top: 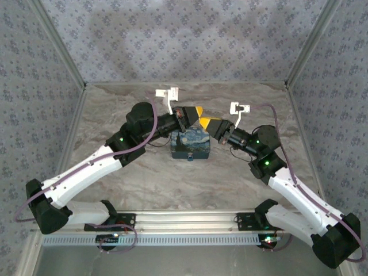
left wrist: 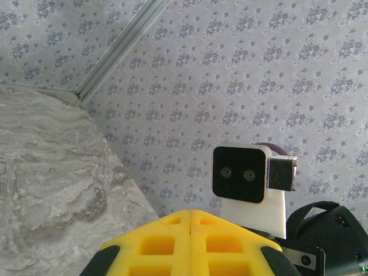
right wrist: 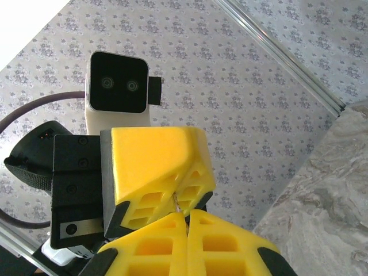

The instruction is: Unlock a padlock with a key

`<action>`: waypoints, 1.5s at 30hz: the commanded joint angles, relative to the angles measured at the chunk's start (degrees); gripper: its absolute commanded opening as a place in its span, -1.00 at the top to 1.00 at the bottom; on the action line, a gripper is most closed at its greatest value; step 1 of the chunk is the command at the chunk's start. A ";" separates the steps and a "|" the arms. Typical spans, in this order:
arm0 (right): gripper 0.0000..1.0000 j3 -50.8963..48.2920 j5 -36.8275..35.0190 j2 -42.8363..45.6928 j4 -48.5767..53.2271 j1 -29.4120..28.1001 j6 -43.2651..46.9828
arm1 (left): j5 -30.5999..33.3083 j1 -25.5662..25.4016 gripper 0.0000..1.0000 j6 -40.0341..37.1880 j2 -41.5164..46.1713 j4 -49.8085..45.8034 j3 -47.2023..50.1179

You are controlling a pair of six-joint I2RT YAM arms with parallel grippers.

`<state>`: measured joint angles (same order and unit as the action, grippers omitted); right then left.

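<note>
The right gripper [right wrist: 188,223] has its yellow fingers pressed flat together with a single seam between them. At their tips a thin metallic sliver [right wrist: 176,202] pokes out, too small to name. The left gripper [left wrist: 190,219] is clenched as well, its two pads meeting along a straight line with nothing readable between them. In the right wrist view the left gripper's tips point nose to nose at the right's, and the sliver sits where they meet. From above, the two grippers meet in the air just past the far side of the painted box [top: 191,142] — a blue block with yellow swirls, resting on the marbled table [top: 115,184] between the arms. The padlock [top: 191,156] appears as a tiny dark-bluish nub at the box's near face, low against the table — its detail is lost at that size. Patterned walls [top: 184,40] close in the table on three sides.
</note>
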<state>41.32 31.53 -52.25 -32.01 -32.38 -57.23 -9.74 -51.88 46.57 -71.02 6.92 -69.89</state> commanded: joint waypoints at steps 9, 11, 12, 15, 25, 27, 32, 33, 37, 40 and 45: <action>1.00 2.51 0.46 0.84 3.35 1.00 2.51 | 1.66 -0.84 0.24 -0.22 2.28 0.30 0.77; 1.00 3.12 0.40 1.59 7.06 1.52 4.84 | 3.13 -0.77 0.09 -0.96 3.60 -1.30 1.42; 1.00 3.68 0.48 1.99 9.67 2.02 6.14 | 3.99 -0.69 -0.01 -1.34 4.44 -2.60 1.83; 1.00 5.17 1.13 2.51 16.24 4.28 9.35 | 6.14 -0.61 -0.12 -1.83 7.08 -6.93 3.52; 1.00 10.76 -4.06 -1.55 37.21 10.77 26.00 | 9.52 -0.74 -0.25 2.40 13.54 -16.13 16.71; 1.00 11.72 -6.02 -4.46 39.06 11.93 28.53 | 8.97 -0.70 -0.30 3.40 13.19 -16.14 19.53; 1.00 13.99 -10.08 -12.39 39.05 12.85 33.70 | 8.18 -1.42 -0.39 5.37 10.99 -11.48 26.11; 1.00 14.55 -11.42 -14.28 38.93 12.79 35.03 | 8.05 -1.53 -0.42 6.24 10.17 -9.65 27.61; 1.00 16.84 -14.87 -21.35 38.79 13.44 37.41 | 7.72 -1.74 -0.48 7.31 5.46 -5.36 31.20; 1.00 17.89 -15.44 -26.23 38.23 14.01 37.88 | 7.83 -2.11 -0.49 7.48 1.95 -3.21 32.37; 1.00 17.67 -16.07 -29.36 36.87 14.14 37.72 | 8.95 -2.61 -0.52 7.51 -0.50 -2.07 33.06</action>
<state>57.39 17.12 -80.99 5.65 -18.46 -21.10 -1.78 -54.00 53.69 -71.44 1.15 -36.38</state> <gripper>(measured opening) 0.060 0.759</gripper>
